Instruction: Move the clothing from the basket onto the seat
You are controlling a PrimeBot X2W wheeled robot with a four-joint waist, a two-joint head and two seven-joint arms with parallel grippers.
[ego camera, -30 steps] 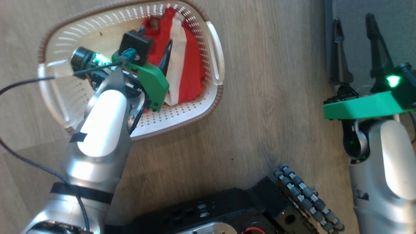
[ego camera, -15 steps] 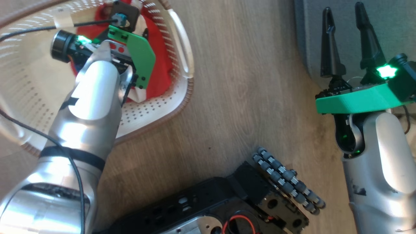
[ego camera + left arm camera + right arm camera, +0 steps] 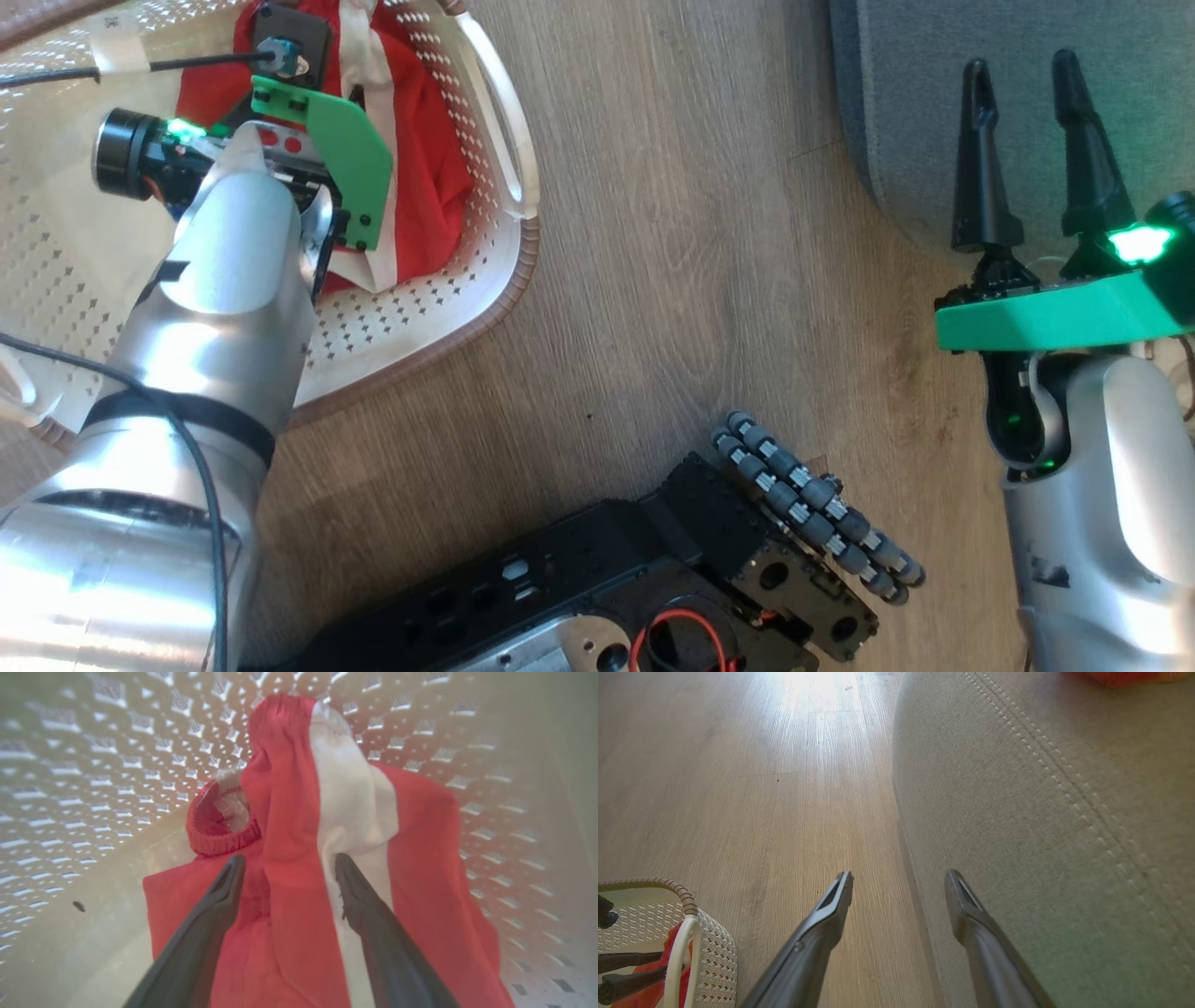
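No legible text, brand or number; small dark mark on tag [image 3: 116, 39] in basket [image 3: 525, 273] unreadable.

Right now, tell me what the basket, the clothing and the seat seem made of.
Basket: cream plastic, slightly glossy, going by its moulded perforations; the brown rim looks woven, perhaps moulded too.
Clothing: soft matte knit fabric, red with a white panel; it folds and has a ribbed cuff.
Seat: matte grey woven upholstery with stitched seams.

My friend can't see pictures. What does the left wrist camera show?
The left gripper is open, its two dark fingers either side of a fold of a red garment with a white stripe, lying in a cream perforated basket.
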